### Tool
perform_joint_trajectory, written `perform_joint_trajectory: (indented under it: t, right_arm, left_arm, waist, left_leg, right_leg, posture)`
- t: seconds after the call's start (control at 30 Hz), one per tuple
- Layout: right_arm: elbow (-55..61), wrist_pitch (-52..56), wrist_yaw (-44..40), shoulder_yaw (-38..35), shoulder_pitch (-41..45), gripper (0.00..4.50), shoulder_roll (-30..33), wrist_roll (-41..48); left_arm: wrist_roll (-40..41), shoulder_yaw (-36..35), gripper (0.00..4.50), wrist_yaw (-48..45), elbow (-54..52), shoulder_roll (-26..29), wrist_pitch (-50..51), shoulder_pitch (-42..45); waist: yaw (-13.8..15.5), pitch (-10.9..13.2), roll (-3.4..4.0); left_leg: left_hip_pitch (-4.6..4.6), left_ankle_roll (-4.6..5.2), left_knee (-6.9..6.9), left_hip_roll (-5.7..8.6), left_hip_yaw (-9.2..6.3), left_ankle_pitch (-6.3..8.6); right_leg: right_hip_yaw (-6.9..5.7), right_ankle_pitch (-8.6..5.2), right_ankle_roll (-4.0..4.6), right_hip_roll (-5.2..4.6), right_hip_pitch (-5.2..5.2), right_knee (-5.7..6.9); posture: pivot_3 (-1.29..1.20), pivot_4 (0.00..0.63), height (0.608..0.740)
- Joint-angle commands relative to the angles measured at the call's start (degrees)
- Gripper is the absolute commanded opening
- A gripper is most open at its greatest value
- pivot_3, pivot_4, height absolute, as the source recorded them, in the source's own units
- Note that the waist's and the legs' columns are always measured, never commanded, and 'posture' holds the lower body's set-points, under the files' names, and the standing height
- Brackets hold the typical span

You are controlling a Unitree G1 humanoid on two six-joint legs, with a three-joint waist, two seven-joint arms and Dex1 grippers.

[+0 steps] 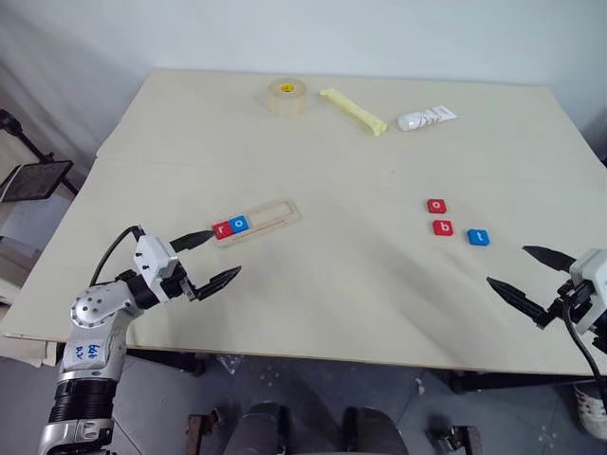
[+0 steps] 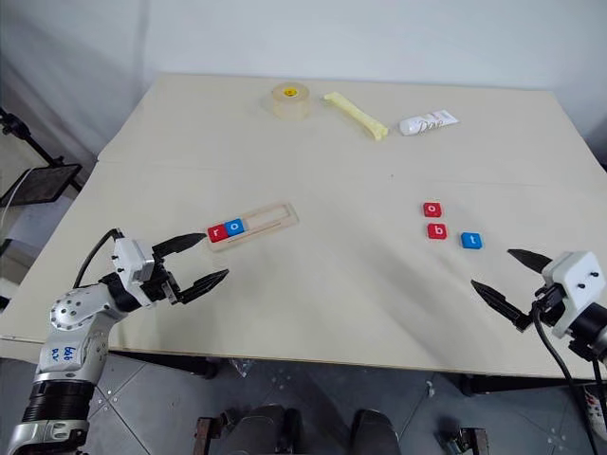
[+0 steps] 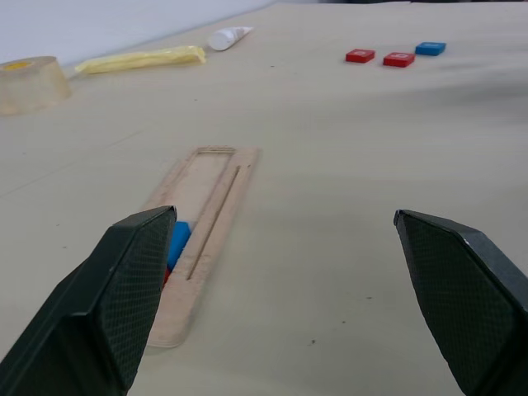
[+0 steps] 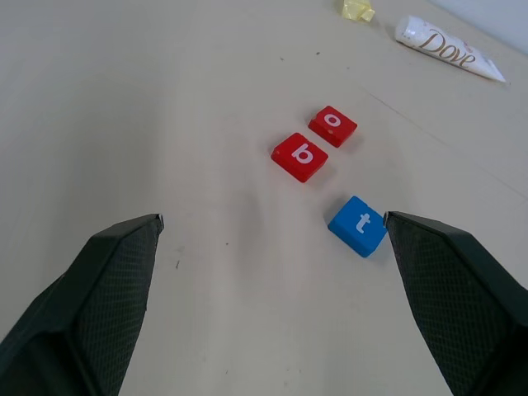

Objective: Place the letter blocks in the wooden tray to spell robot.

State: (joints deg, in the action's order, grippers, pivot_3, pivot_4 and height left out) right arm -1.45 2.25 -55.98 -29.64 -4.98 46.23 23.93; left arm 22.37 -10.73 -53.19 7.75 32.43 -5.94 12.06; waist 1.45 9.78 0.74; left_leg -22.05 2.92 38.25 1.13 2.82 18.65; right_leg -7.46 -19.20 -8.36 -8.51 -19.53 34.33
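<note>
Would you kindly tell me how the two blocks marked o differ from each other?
The blue o block sits in the wooden tray, beside the red r block; the red o block lies loose on the table, next to the red b block. Both are small flat squares with a white letter.

It looks like a robot lab or test room: a bare pale table (image 1: 313, 313) stands against plain white walls on a grey tiled floor (image 1: 285, 379), with a black equipment stand (image 1: 33, 175) beyond its left edge.
</note>
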Motion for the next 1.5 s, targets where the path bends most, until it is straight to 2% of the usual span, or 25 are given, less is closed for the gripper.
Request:
perform_joint_trajectory:
  t: [0.03,0.23,0.33,0.43,0.6,0.77,1.03,1.23,1.5]
  right_arm:
    - [1.0,-0.8,0.5,-0.8,0.4,4.48,0.6,0.1]
    - [1.3,0.2,0.9,0.0,1.9,4.48,0.8,0.3]
    - [1.2,0.1,0.8,0.5,2.9,4.48,0.9,0.1]
    - [1.2,0.1,0.9,0.7,3.9,4.48,1.1,0.0]
    - [2.3,1.3,0.2,2.4,5.5,4.48,0.7,0.9]
    - [3.0,1.8,-0.9,4.6,7.6,4.48,0.7,1.0]
    - [5.8,2.7,-1.3,8.6,13.6,4.48,0.9,1.2]
    - [8.6,3.4,-1.0,7.8,12.8,4.48,0.9,1.6]
    - [12.4,4.1,1.4,5.8,8.3,4.48,-0.7,2.2]
  left_arm:
    - [-0.4,-0.5,4.5,1.2,-1.3,0.1,0.1,0.4]
    - [-0.7,-0.5,4.5,3.4,-3.8,1.1,2.7,0.1]
    - [-1.9,-1.2,4.5,4.8,-5.6,3.0,4.9,-1.3]
    - [0.7,-3.7,4.5,3.8,-6.4,6.4,10.4,-3.1]
    - [-0.9,-4.8,4.5,2.4,-2.5,9.7,9.7,-1.7]
    - [-2.7,-3.0,4.5,1.8,3.6,11.3,11.6,5.0]
    - [-11.6,7.0,4.5,-5.4,26.2,11.6,8.0,24.7]
    - [-16.4,11.7,4.5,-8.8,38.9,9.7,3.4,33.6]
    - [-20.4,13.9,4.5,-10.7,50.6,6.3,-1.1,41.9]
  waist:
    - [0.0,0.0,0.0]
    - [-0.1,0.0,0.0]
    - [-0.1,0.0,0.0]
    - [-0.2,0.0,0.0]
    - [-0.1,0.0,0.0]
    - [0.1,0.0,-0.05]
    - [-0.1,0.0,-0.07]
    - [-0.1,0.2,-0.29]
    - [0.0,0.4,-0.62]
  left_leg:
    - [0.0,0.0,0.0,0.0,0.0,0.0]
    - [0.0,0.0,0.01,0.0,0.0,0.0]
    - [0.0,0.0,0.01,-0.01,0.0,0.0]
    - [0.02,0.0,0.0,-0.01,0.01,0.0]
    - [0.02,0.0,0.03,-0.02,0.0,0.0]
    - [0.01,0.0,0.09,0.05,-0.08,0.0]
    - [-0.01,-0.01,0.13,0.06,0.0,-0.01]
    - [-0.08,-0.01,0.08,0.08,-0.01,0.0]
    - [-0.17,-0.01,0.22,0.08,-0.07,0.0]
  right_leg:
    - [0.0,0.0,0.0,0.0,0.0,0.0]
    - [0.01,0.0,0.0,0.0,0.0,0.02]
    - [0.0,0.0,0.0,0.0,-0.02,0.05]
    - [0.01,0.0,0.0,0.0,-0.04,0.1]
    - [0.02,0.0,0.0,-0.01,-0.04,0.14]
    - [0.0,0.0,0.0,-0.03,-0.04,0.21]
    - [-0.07,0.0,0.0,-0.02,-0.21,0.52]
    - [-0.13,0.0,0.0,-0.04,-0.38,0.71]
    - [-0.17,0.0,0.0,-0.05,-0.41,0.78]
  posture:
    - [0.0,0.15,0.74]
    - [0.0,0.15,0.74]
    - [0.0,0.15,0.74]
    - [0.0,0.15,0.74]
    - [0.0,0.15,0.74]
    - [0.0,0.15,0.74]
    - [0.0,0.15,0.74]
    - [0.0,0.15,0.74]
    - [0.0,0.15,0.74]
